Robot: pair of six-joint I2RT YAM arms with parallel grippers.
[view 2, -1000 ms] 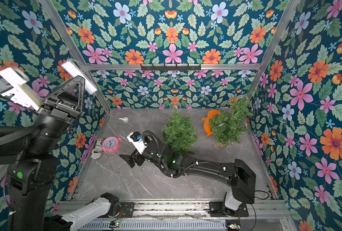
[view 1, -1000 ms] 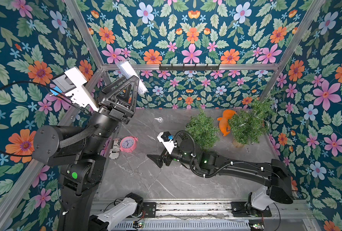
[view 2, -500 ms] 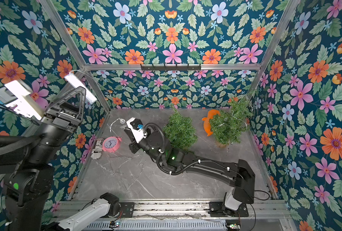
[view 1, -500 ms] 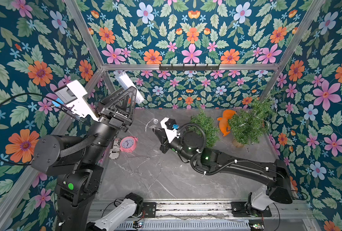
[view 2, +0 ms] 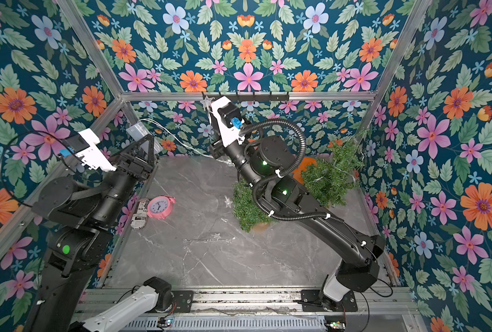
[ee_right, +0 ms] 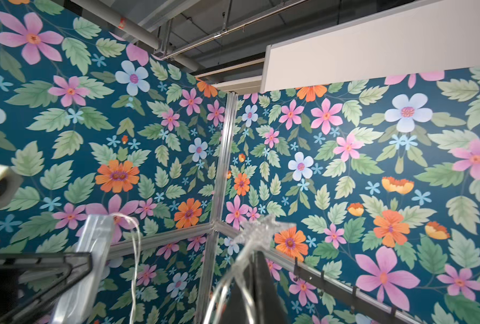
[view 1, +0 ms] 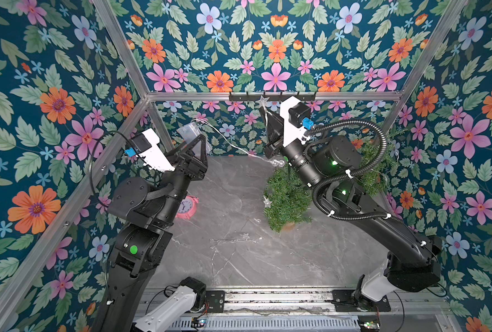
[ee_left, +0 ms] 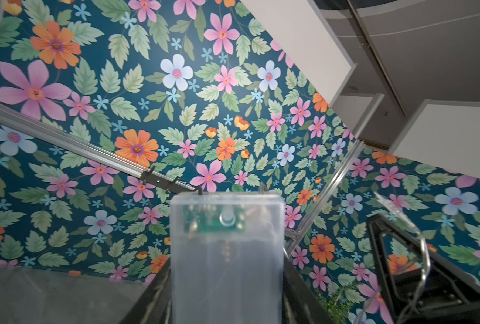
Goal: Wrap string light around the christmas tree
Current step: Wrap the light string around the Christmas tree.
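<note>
The christmas tree is seen on the table. Behind it, the thin, clear-wired string light is strung crosswise from the translucent battery box, gripped by the left gripper, to the right gripper, clamped shut on it. In the right wrist view the pinch is shown, a star pointing upward.

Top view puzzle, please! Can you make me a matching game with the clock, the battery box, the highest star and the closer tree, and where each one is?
Things:
1 alarm clock
2 battery box
3 top star of the string light
4 nearer tree

Places:
A partly hidden behind the right arm
B held in the left gripper
C on the table beside the left arm
D just past the tip of the right gripper

Pairs: 1-C, 2-B, 3-D, 4-A.
</note>
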